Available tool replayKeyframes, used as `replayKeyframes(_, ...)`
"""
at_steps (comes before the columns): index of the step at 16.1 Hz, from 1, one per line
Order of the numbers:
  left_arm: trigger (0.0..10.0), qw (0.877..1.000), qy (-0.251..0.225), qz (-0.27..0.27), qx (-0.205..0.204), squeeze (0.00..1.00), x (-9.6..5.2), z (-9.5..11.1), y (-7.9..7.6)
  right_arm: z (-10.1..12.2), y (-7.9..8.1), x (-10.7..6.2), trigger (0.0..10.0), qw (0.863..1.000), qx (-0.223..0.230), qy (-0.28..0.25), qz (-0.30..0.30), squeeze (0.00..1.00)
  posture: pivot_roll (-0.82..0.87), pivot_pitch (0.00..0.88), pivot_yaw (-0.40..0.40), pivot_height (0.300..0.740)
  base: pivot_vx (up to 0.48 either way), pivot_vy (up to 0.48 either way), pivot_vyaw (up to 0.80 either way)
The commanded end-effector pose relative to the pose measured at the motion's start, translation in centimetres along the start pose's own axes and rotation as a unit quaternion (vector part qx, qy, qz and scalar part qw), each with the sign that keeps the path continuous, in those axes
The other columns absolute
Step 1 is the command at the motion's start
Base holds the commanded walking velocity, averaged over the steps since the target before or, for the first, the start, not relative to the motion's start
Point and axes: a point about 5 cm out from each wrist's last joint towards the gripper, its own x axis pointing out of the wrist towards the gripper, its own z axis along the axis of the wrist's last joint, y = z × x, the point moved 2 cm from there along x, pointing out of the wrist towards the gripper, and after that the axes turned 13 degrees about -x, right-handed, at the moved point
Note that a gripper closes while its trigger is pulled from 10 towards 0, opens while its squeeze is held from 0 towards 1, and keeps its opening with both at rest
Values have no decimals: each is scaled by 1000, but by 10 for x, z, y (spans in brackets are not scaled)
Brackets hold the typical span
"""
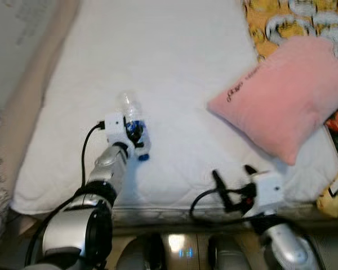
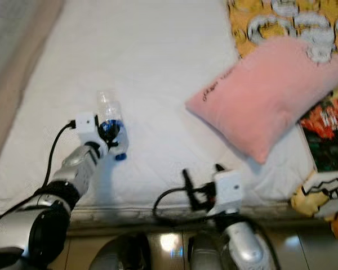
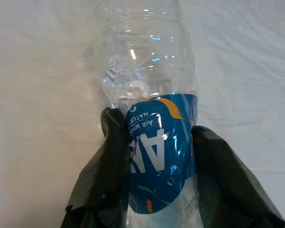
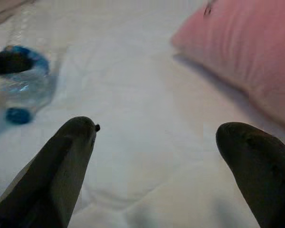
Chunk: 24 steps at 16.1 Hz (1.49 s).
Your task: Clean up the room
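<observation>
We find a clear plastic bottle (image 1: 133,125) with a blue label and blue cap held above the white quilted bed (image 1: 169,62), toward its near-left part, cap end pointing at the near edge. The left hand (image 1: 134,132) is clamped on the bottle at the label band. In the left wrist view one black finger (image 3: 104,171) presses each side of the label, touching it, with the empty clear body extending beyond the fingertips.

The right hand (image 1: 234,177) sits over the near edge of the bed, well apart from the bottle. Its fingers (image 4: 66,161) stand wide apart and hold nothing; in the right wrist view bare sheet lies between them.

A pink pillow (image 1: 284,93) with dark lettering near one corner lies on the right part of the bed, tilted, its corner pointing toward the bed's middle. Behind it we note a yellow patterned cover (image 1: 265,22). At the right edge lie colourful printed items (image 2: 327,126) that we cannot identify. A beige strip (image 1: 31,95) runs along the bed's left side
</observation>
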Motion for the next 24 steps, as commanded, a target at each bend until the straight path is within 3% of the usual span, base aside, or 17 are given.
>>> replayKeyframes(1, 0, 999, -33, -2, 15, 0, -4, 12, 10, 1, 1, 5, 10000, 1000, 8, -11, 4, 0, -89, 8, 106, 700, 0, 0, 0)
replayKeyframes(3, 0, 994, -82, -28, 60, 0, -9, 29, 10, 3, -3, 19, 10000, 1000, -3, -27, 8, 0, -58, 0, 94, 700, 0, 0, 0)
replayKeyframes(5, 0, 991, -108, -41, 73, 0, -12, 39, 6, 7, -9, 29, 10000, 999, -7, -39, -3, 0, -49, 0, 91, 700, 0, 0, 0)
replayKeyframes(7, 0, 969, -211, -49, 114, 0, -31, 67, 1, 17, -26, 45, 10000, 996, -14, -58, -65, 0, -44, 0, 91, 700, 0, 0, 0)
replayKeyframes(8, 0, 967, -213, -72, 122, 0, -38, 62, -10, 18, -29, 47, 10000, 995, -17, -63, -73, 0, -33, 0, 88, 700, 0, 0, 0)
replayKeyframes(9, 0, 971, -188, -100, 107, 0, -46, 44, -20, 19, -33, 50, 10000, 993, -21, -70, -92, 0, -30, 0, 86, 700, 0, 0, 0)
replayKeyframes(11, 0, 984, -137, -86, 72, 0, -47, 16, -14, 18, -44, 55, 10000, 988, -19, -71, -135, 0, -31, 0, 79, 700, 0, 0, 0)
replayKeyframes(13, 0, 990, -110, -79, 48, 0, -44, 7, -14, 18, -49, 60, 10000, 983, -12, -73, -166, 0, -31, 0, 75, 700, 0, 0, 0)
replayKeyframes(14, 10000, 990, -100, -73, 65, 0, -42, 9, -17, 11, -48, 62, 10000, 982, -13, -64, -175, 0, -39, 0, 75, 700, 0, 0, 0)
replayKeyframes(17, 10000, 989, -98, -87, 73, 0, -38, 10, -28, 1, -47, 63, 10000, 985, -35, -50, -159, 0, -44, 0, 65, 700, 0, 0, 0)
replayKeyframes(19, 10000, 988, -101, -90, 80, 0, -31, 16, -35, 2, -45, 73, 10000, 987, -36, -54, -145, 0, -33, 0, 62, 700, -278, 0, 0)
replayKeyframes(21, 10000, 987, -108, -87, 80, 0, -29, 21, -37, 2, -45, 79, 10000, 988, -31, -53, -142, 0, -28, 0, 59, 700, -300, 0, 0)
replayKeyframes(24, 10000, 988, -97, -85, 86, 0, -30, 13, -37, -6, -43, 76, 10000, 990, -36, -42, -129, 0, -31, 0, 48, 700, -421, 0, 0)
